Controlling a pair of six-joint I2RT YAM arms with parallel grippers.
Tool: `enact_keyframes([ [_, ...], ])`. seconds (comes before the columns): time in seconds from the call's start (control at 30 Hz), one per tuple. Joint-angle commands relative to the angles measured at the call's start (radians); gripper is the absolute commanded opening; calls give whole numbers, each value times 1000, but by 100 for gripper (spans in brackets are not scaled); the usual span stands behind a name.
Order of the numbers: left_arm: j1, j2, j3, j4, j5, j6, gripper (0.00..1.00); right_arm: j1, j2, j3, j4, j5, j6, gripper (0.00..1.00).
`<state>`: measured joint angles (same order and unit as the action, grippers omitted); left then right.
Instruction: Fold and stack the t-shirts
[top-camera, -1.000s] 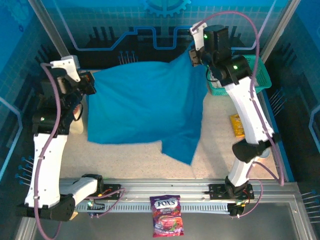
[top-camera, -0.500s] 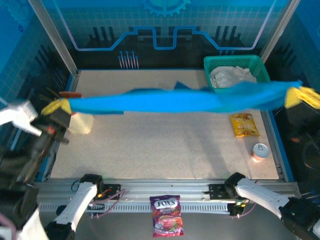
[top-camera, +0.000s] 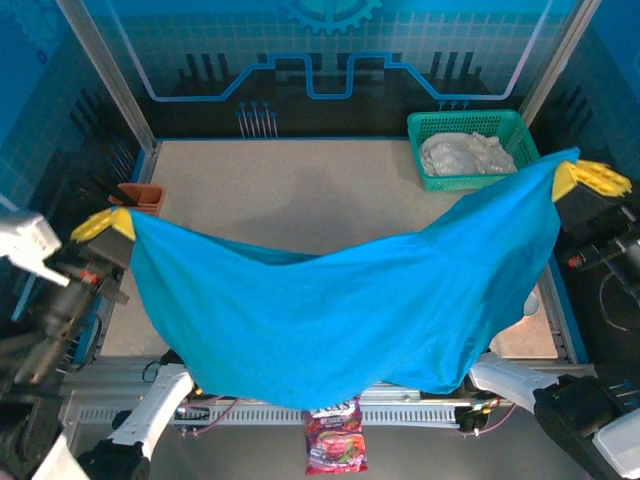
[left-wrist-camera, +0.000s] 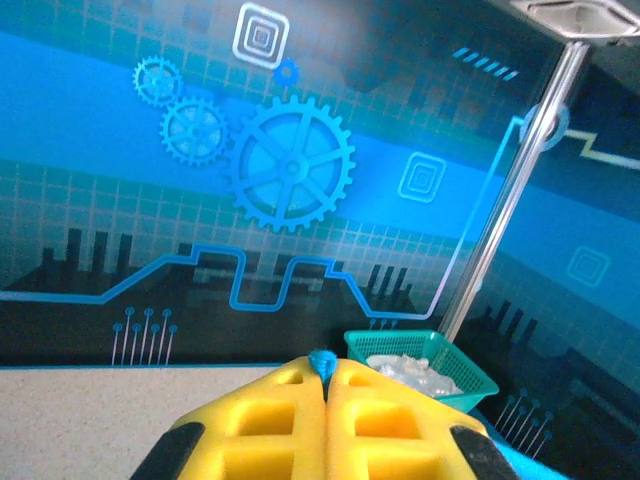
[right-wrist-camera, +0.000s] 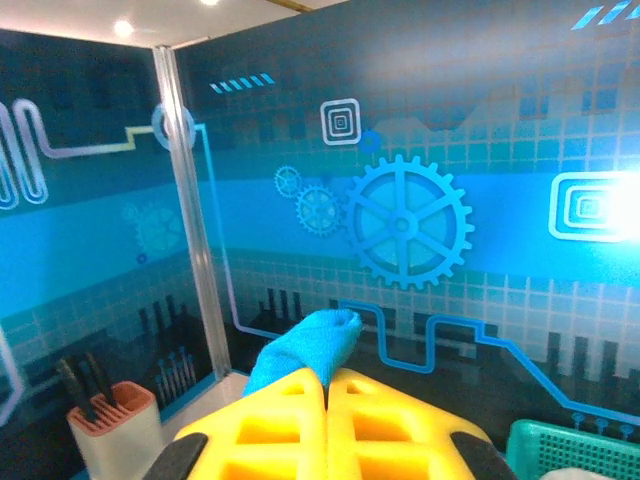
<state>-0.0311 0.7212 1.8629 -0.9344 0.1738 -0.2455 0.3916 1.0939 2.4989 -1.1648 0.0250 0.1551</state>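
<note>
Holding a blue shirt (top-camera: 330, 320) stretched in the air over the desk (top-camera: 300, 190), its middle sagging down past the near edge. Pinching one top corner in the left jaws, shut tight, beyond the left edge. Pinching the other in the right jaws, shut likewise, beyond the right edge. Showing a whitish plastic bag lying crumpled in the basket (top-camera: 460, 117) at the far right corner.

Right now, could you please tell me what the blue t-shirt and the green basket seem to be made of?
Blue t-shirt: soft matte cloth, probably knit cotton; it hangs in a sagging curve with loose folds. Green basket: rigid plastic, most likely; open lattice walls with a straight, even rim.
</note>
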Motion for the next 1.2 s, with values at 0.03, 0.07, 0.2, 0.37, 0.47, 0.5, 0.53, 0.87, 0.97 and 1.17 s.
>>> enact_keyframes([
  [0.03,-1,98,-51,95,-15,51,0,-10,178,55,79,66,-106,0],
  [0.07,-1,114,-77,120,-28,57,0,-10,218,57,96,87,-130,0],
  [0.2,-1,191,-204,232,-81,71,0,-15,375,16,181,146,-211,0],
  [0.37,-1,367,-389,431,-161,65,0,-54,633,-23,293,131,-239,0],
  [0.47,-1,536,-437,551,-218,61,0,-85,839,35,327,112,-232,0],
  [0.5,-1,594,-437,582,-237,61,0,-91,906,71,334,116,-232,0],
  [0.53,0,665,-430,620,-261,62,0,-100,1001,119,337,124,-234,0],
  [0.87,37,1330,-191,809,-435,-24,0,-150,1588,217,699,302,-236,0],
  [0.97,57,1395,-152,816,-462,-49,0,-152,1635,198,784,342,-235,0],
  [1.17,82,1443,-134,824,-503,-41,0,-157,1580,74,902,395,-215,0],
])
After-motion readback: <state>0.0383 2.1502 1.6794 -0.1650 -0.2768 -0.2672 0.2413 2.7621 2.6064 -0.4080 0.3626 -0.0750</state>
